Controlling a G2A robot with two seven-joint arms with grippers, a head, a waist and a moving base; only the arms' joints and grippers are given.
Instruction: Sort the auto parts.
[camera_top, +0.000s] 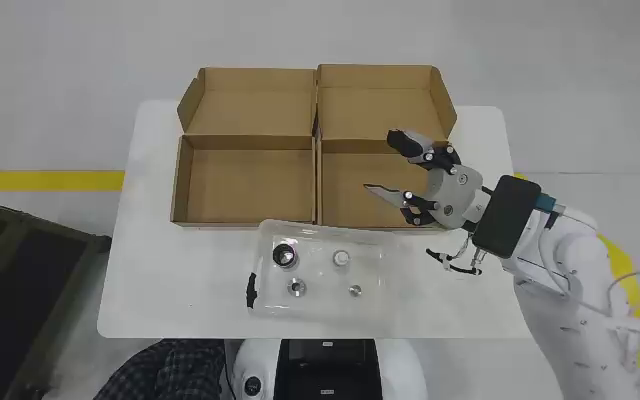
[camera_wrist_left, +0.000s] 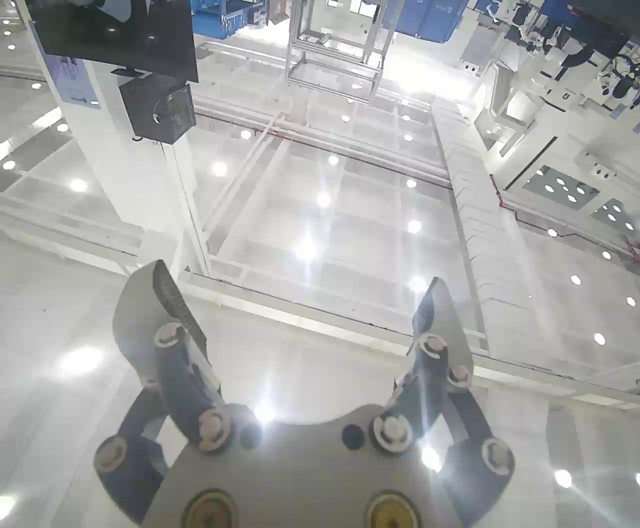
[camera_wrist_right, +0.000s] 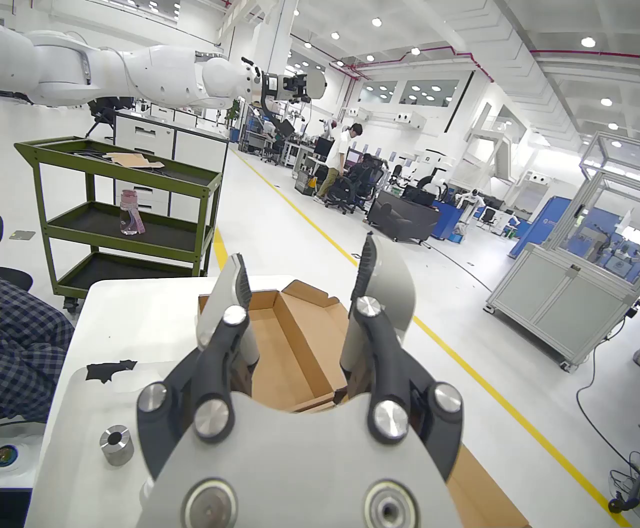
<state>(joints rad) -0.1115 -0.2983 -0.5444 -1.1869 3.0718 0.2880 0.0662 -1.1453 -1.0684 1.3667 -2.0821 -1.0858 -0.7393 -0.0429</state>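
Hovering over the right cardboard box (camera_top: 345, 172), right jaws gape empty; left jaws also wide.

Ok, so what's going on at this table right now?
A two-armed robot is sorting auto parts. Its right gripper hangs open and empty over the right cardboard box. Four metal parts sit in the clear tray; that box and the left box look empty. The left gripper is open, pointing at the ceiling.

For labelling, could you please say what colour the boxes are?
The boxes are plain brown, best seen in top view.
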